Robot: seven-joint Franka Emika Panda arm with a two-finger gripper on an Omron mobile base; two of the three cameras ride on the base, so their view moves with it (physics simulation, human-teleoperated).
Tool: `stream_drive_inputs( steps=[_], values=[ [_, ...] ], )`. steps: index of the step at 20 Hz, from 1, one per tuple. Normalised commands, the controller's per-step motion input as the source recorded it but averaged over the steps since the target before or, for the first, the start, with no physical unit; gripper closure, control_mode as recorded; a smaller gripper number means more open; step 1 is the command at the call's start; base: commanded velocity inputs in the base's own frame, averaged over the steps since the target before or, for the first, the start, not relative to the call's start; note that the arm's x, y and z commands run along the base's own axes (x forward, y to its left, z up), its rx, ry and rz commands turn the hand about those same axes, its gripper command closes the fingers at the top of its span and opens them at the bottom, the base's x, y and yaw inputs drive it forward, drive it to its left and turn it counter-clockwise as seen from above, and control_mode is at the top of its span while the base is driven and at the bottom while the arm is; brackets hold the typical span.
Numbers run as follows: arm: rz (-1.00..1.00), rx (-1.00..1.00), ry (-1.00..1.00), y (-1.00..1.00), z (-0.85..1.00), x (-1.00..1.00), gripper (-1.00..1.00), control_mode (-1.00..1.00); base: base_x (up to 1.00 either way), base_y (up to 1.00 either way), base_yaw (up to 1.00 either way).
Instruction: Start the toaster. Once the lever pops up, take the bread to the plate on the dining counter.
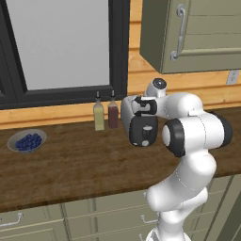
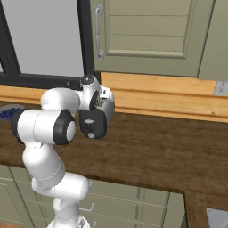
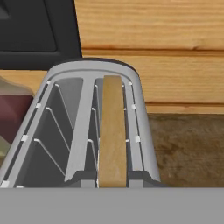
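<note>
Hand view, bread (image 3: pixel 112 131) (edge-on) in toaster (image 3: pixel 78 131) slot

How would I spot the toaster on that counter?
Find the black-framed window above the dark brown wooden counter. Right of two slim bottles stands the small boxy silver toaster with a rounded black end panel, a tan bread slice upright in one slot.

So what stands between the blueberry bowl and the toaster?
Two slim bottles stand just left of the toaster in the left base view; bare counter stretches to the bowl.
</note>
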Motion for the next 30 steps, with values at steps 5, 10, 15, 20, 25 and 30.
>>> stream_drive_inputs(
  steps=[5, 10, 15, 20, 25, 30],
  values=[
    [0.00, 0.00, 0.00, 0.00, 0.00, 0.00, 1.00, -1.00, 0.00, 0.00, 0.00],
    [0.00, 0.00, 0.00, 0.00, 0.00, 0.00, 1.00, -1.00, 0.00, 0.00, 0.00],
    [0.00, 0.00, 0.00, 0.00, 0.00, 0.00, 1.00, -1.00, 0.00, 0.00, 0.00],
    [0.00, 0.00, -0.05, -0.01, 0.22, -0.22, 1.00, -1.00, 0.00, 0.00, 0.00],
    [0.00, 0.00, -0.12, 0.00, 0.46, -0.31, 1.00, -1.00, 0.00, 0.00, 0.00],
    [0.00, 0.00, -0.17, 0.00, 0.57, -0.37, 1.00, -1.00, 0.00, 0.00, 0.00]
  ],
)
